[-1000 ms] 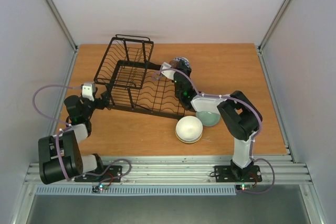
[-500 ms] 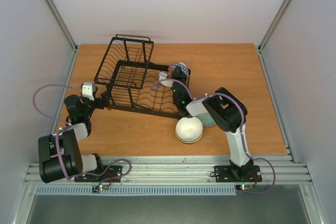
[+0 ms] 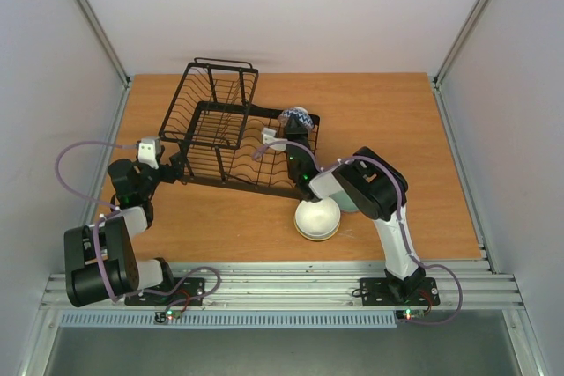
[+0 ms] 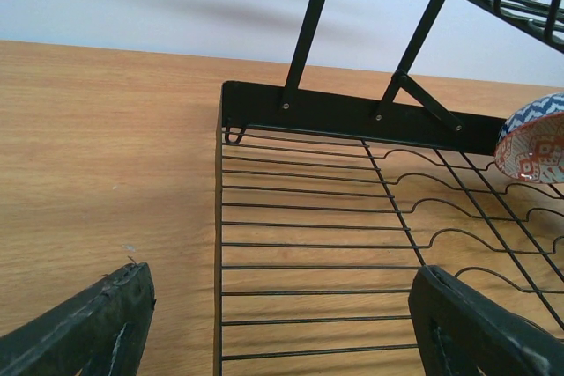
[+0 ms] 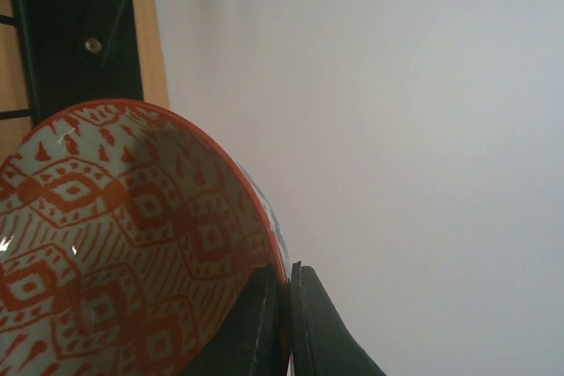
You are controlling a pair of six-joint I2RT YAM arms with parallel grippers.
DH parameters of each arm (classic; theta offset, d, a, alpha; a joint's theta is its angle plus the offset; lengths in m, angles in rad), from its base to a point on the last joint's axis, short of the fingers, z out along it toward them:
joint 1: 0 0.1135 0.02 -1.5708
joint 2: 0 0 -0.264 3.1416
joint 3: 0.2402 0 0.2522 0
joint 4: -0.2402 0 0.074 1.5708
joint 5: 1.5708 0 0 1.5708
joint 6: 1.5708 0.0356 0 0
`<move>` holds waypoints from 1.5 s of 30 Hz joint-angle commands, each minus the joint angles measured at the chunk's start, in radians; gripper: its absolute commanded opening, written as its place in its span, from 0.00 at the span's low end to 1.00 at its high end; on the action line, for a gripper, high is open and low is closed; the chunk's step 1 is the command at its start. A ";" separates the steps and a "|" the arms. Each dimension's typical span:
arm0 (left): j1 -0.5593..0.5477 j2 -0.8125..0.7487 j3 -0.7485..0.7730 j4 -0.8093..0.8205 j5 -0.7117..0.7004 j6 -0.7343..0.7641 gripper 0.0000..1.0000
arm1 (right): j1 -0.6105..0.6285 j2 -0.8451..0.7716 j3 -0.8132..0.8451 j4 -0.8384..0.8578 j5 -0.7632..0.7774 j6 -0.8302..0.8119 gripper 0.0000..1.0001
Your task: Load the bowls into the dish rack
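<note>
The black wire dish rack [image 3: 220, 134] stands at the table's centre-left. My right gripper [image 3: 296, 126] is shut on the rim of the red-and-white patterned bowl [image 5: 123, 244] and holds it tilted over the rack's right end. That bowl shows at the right edge of the left wrist view [image 4: 533, 138], its outside blue and white. My left gripper [image 4: 282, 305] is open and empty, well above the table at the rack's near-left corner [image 3: 179, 165], over the flat tray wires [image 4: 308, 217]. The cream-white bowl [image 3: 316, 217] sits on the table in front of the rack. The sage green bowl [image 3: 349, 208] is mostly hidden under my right arm. The blue bowl with a yellow centre does not show.
The rack's taller basket section [image 3: 216, 99] is at its far-left end. Grey walls close in the table on both sides and at the back. A metal rail [image 3: 282, 275] runs along the near edge by the arm bases.
My right arm has folded in and carried the patterned bowl a little left and nearer, and lower over the rack's right end. The left arm has not moved.
</note>
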 commanded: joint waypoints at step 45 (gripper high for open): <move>-0.008 -0.035 0.008 0.061 0.024 0.030 0.81 | -0.082 -0.833 0.096 -1.905 0.071 1.849 0.53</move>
